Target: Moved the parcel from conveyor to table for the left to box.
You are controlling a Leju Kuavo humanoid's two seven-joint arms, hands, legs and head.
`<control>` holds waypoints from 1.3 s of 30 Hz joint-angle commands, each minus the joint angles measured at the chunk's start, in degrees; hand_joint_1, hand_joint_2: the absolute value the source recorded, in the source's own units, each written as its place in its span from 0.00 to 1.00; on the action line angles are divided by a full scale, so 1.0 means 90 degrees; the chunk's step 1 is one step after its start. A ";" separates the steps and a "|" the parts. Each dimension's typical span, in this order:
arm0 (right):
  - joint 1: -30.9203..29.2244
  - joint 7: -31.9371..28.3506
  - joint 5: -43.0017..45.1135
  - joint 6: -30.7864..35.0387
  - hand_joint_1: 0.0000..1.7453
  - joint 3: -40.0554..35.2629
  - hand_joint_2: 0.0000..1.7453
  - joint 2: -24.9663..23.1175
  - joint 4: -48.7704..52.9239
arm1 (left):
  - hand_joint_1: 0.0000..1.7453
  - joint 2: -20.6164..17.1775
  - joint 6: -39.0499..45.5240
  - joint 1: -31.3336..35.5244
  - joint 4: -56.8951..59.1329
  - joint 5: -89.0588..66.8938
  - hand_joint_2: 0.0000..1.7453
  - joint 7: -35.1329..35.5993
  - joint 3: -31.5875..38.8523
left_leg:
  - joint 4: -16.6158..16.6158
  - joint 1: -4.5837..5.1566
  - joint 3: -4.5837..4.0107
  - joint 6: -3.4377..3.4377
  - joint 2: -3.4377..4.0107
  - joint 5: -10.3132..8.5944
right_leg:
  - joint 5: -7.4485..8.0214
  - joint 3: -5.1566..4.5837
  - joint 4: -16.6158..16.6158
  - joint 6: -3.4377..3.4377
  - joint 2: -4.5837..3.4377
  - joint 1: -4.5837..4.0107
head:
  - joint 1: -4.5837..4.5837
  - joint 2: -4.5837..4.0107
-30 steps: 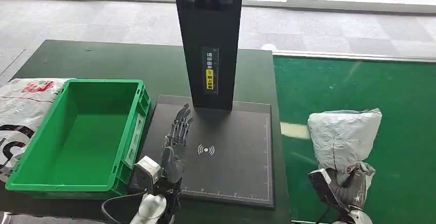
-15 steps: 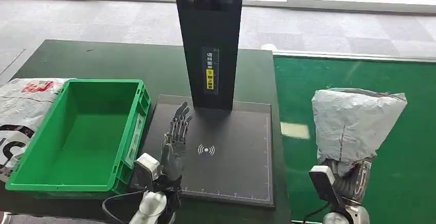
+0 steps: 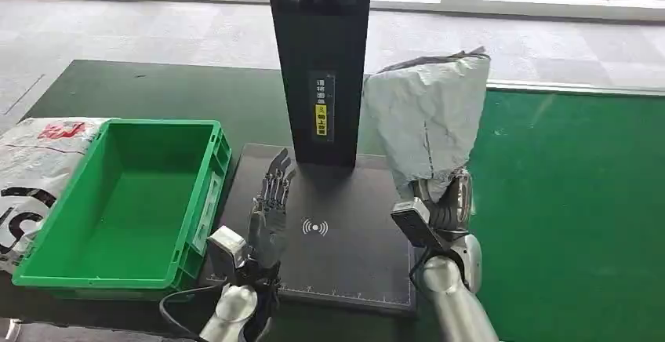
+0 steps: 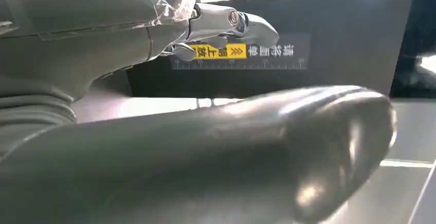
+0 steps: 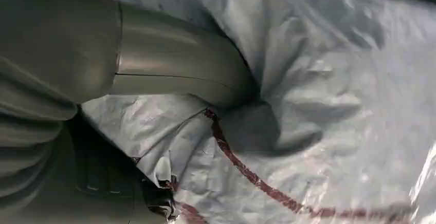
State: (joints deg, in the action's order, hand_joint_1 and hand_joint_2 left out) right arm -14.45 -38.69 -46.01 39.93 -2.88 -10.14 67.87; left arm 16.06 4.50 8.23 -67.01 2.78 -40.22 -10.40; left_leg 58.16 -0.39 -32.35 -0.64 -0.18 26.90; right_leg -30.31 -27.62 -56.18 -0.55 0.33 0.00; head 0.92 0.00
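1. Parcel (image 3: 427, 114): grey poly mailer with a red line, crumpled, held upright in the air above the right edge of the black scanner pad (image 3: 353, 240), just beside the black column (image 3: 317, 60).
2. Right hand (image 3: 443, 205): fingers (image 5: 175, 75) clamped on the parcel's lower end, thumb pressed into the film.
3. Left hand (image 3: 269, 209): fingers (image 3: 276, 177) straight and slightly spread, holding nothing; it seems to lie on the pad, contact unclear.
4. Green crate (image 3: 47, 267): on the bench (image 3: 141, 91), just left of the left hand.
5. White printed bag (image 3: 31, 161): beside the crate's left wall.
6. Green conveyor (image 3: 572, 201): beyond the right fingers.
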 commanded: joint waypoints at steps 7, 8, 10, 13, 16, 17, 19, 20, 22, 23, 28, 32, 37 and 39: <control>-0.0461 -0.0070 0.0115 0.0007 1.00 -0.0487 1.00 0.0047 -0.0774 | 0.00 -0.0024 -0.0024 0.0239 0.0309 0.0030 0.00 0.0024 -0.0089 | -0.0002 0.0017 -0.0019 -0.0001 0.0003 -0.0004 | 0.0002 -0.0017 -0.0005 0.0004 -0.0006 -0.0001 | 0.0000 0.0000; -0.0550 -0.0093 0.0301 -0.0638 1.00 -0.0856 1.00 0.0058 -0.1043 | 0.00 0.0136 -0.0076 0.0123 -0.0231 0.0234 0.00 0.0024 0.0145 | -0.0009 0.0022 -0.0019 -0.0001 0.0008 -0.0009 | 0.0008 -0.0021 -0.0002 0.0005 -0.0011 0.0004 | 0.0000 0.0000; -0.0787 0.0172 0.0487 -0.0346 1.00 -0.1718 1.00 -0.0330 -0.1967 | 0.00 0.0437 0.0698 -0.0202 -0.1491 -0.0165 0.00 0.0024 0.0264 | 0.0003 0.0018 -0.0025 -0.0001 0.0031 0.0000 | 0.0007 -0.0032 -0.0011 0.0004 -0.0033 -0.0001 | 0.0000 0.0000; -0.0879 0.0287 0.0788 -0.0212 1.00 -0.2318 1.00 -0.0576 -0.2676 | 0.00 0.0266 0.2084 -0.0454 -0.2744 -0.0433 0.00 0.0024 -0.0397 | 0.0005 0.0012 -0.0030 -0.0006 0.0077 0.0009 | 0.0012 -0.0047 -0.0020 0.0002 -0.0078 -0.0011 | 0.0000 0.0000; -0.0620 0.0604 0.0959 -0.0890 1.00 -0.2584 1.00 -0.0526 -0.2813 | 0.00 0.0248 0.2823 -0.0589 -0.3303 -0.0183 0.00 0.0024 -0.0370 | -0.0006 0.0014 -0.0020 -0.0008 0.0064 0.0005 | 0.0005 -0.0042 -0.0014 0.0001 -0.0062 -0.0011 | 0.0000 0.0000; -0.0523 0.0616 0.0964 -0.0978 1.00 -0.2623 1.00 -0.0481 -0.2710 | 0.00 0.0256 0.2835 -0.0581 -0.3311 -0.0148 0.00 0.0024 -0.0316 | -0.0004 0.0011 -0.0019 -0.0006 0.0044 0.0004 | 0.0000 -0.0036 -0.0013 0.0000 -0.0048 -0.0013 | 0.0000 0.0000; -0.0286 0.0677 0.0985 -0.1228 1.00 -0.2681 1.00 -0.0392 -0.2366 | 0.00 0.0340 0.2955 -0.0536 -0.3282 -0.0131 0.00 0.0024 -0.0163 | -0.0007 0.0006 -0.0017 -0.0003 0.0019 0.0001 | -0.0004 -0.0026 -0.0007 0.0000 -0.0020 -0.0011 | 0.0000 0.0000; -0.0217 0.0681 0.0990 -0.1357 1.00 -0.2714 1.00 -0.0378 -0.2254 | 0.00 0.0381 0.3010 -0.0522 -0.3299 -0.0105 0.00 0.0024 -0.0103 | -0.0010 0.0004 -0.0015 -0.0001 0.0015 0.0000 | -0.0007 -0.0023 -0.0004 -0.0003 -0.0016 -0.0009 | 0.0000 0.0000; -0.0160 0.0719 0.0982 -0.1524 1.00 -0.2766 1.00 -0.0393 -0.2164 | 0.00 0.0430 0.3140 -0.0493 -0.3362 -0.0086 0.00 0.0024 -0.0040 | -0.0008 0.0005 -0.0023 0.0001 0.0007 0.0000 | -0.0009 -0.0026 -0.0007 -0.0004 -0.0008 -0.0008 | 0.0000 0.0000; -0.0160 0.0719 0.0982 -0.1524 1.00 -0.2766 1.00 -0.0393 -0.2164 | 0.00 0.0430 0.3140 -0.0493 -0.3362 -0.0086 0.00 0.0024 -0.0040 | -0.0012 0.0009 -0.0023 0.0003 0.0012 -0.0001 | -0.0008 -0.0028 -0.0006 -0.0002 -0.0012 -0.0004 | 0.0000 0.0000; -0.0131 0.0947 0.0782 -0.1908 1.00 -0.3063 1.00 -0.0518 -0.2117 | 0.00 0.0437 0.3478 -0.0410 -0.3383 -0.0016 0.00 0.0024 -0.0022 | -0.0015 0.0011 -0.0028 0.0000 0.0018 -0.0008 | -0.0003 -0.0035 -0.0008 -0.0004 -0.0020 -0.0004 | 0.0000 0.0000; -0.0131 0.0947 0.0782 -0.1908 1.00 -0.3063 1.00 -0.0518 -0.2117 | 0.00 0.0437 0.3478 -0.0410 -0.3383 -0.0016 0.00 0.0024 -0.0022 | -0.0015 0.0011 -0.0024 -0.0001 0.0015 -0.0009 | -0.0003 -0.0032 -0.0006 -0.0004 -0.0014 -0.0004 | 0.0000 0.0000; -0.0106 0.1181 0.0665 -0.1902 0.00 -0.3080 1.00 -0.0512 -0.1866 | 0.00 0.0437 0.3443 -0.0215 -0.3119 0.0025 0.00 0.0024 -0.0011 | -0.0018 0.0012 -0.0017 -0.0001 0.0017 -0.0008 | -0.0002 -0.0025 -0.0002 -0.0003 -0.0016 -0.0003 | 0.0000 0.0000; -0.0061 0.1298 0.0699 -0.1943 0.00 -0.3010 1.00 -0.0471 -0.1556 | 0.00 0.0434 0.3512 -0.0102 -0.2979 -0.0066 0.00 0.0024 -0.0033 | -0.0014 0.0013 -0.0023 -0.0001 0.0006 -0.0010 | -0.0004 -0.0029 -0.0007 -0.0004 -0.0005 -0.0003 | 0.0000 0.0000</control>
State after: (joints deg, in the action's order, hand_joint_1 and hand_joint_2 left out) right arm -14.93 -29.68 -39.54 22.91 -27.58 -15.69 50.73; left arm 16.13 35.47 5.16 -97.85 2.49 -40.35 -11.10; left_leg 58.13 -0.33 -32.48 -0.66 -0.01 26.89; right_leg -30.38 -27.84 -56.32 -0.66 0.17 -0.07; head 0.92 0.00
